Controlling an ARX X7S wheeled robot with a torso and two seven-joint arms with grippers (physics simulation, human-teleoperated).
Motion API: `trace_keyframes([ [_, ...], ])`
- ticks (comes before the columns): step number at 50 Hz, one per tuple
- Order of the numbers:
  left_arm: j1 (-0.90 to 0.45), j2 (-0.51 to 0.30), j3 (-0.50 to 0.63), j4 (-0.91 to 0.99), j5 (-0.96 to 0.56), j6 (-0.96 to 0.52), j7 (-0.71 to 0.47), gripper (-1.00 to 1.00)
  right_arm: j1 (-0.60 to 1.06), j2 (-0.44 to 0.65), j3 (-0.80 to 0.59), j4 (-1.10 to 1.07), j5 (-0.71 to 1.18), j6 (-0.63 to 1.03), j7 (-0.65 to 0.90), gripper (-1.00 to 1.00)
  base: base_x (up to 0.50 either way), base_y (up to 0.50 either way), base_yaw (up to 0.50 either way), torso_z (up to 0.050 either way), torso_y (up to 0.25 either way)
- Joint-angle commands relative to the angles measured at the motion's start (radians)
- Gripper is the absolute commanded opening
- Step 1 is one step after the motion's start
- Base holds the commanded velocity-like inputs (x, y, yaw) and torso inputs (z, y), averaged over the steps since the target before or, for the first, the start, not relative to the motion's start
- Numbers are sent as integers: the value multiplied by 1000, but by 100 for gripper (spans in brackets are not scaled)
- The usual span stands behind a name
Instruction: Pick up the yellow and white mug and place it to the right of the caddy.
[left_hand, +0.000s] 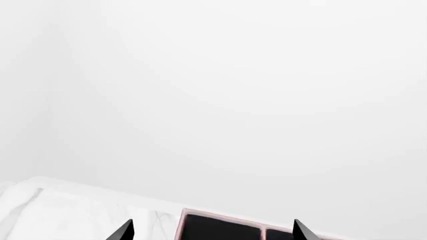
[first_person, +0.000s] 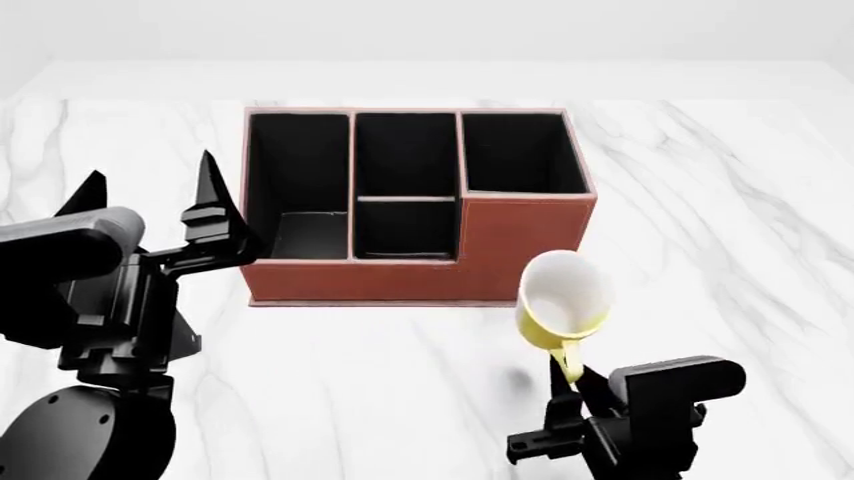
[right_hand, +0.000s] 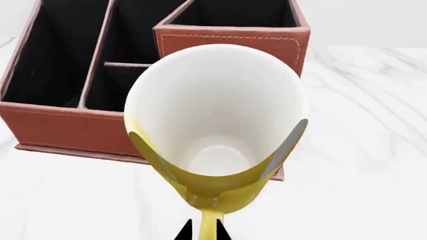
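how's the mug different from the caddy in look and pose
The yellow and white mug is small, round and yellow with a white inside; the caddy is far larger, boxy, reddish-brown and black-lined. The mug is tilted, held off the table by its handle in the right pincer; the caddy sits flat. Both are open-topped and empty.

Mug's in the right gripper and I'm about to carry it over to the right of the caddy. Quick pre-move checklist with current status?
1. Grip: right gripper shut on the yellow and white mug by its handle: ok.
2. Mug lifted off the table: ok; its shadow lies apart below.
3. Mug upright: not ok, tilted with its mouth toward the camera.
4. Mug touching the caddy: cannot tell; it overlaps the front right corner.
5. Spot right of caddy: ok, bare marble.
6. Left gripper: ok, open, left of caddy.
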Motion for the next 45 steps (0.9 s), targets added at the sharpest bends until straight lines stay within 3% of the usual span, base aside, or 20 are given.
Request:
trace_keyframes([
  [1,3,-3,6,0,2,6,0,100,-49,66,52,-10,-9,-69,27,-100,0,0,0,0,0],
  [25,-1,-10,17,3,-1,6,-5,100,-59,122,117,37,56,-117,45,-100,0,0,0,0,0],
  [45,-2,-14,21,-3,-2,13,-8,100,22,94,158,156,132,-88,7,-100,0,0,0,0,1],
])
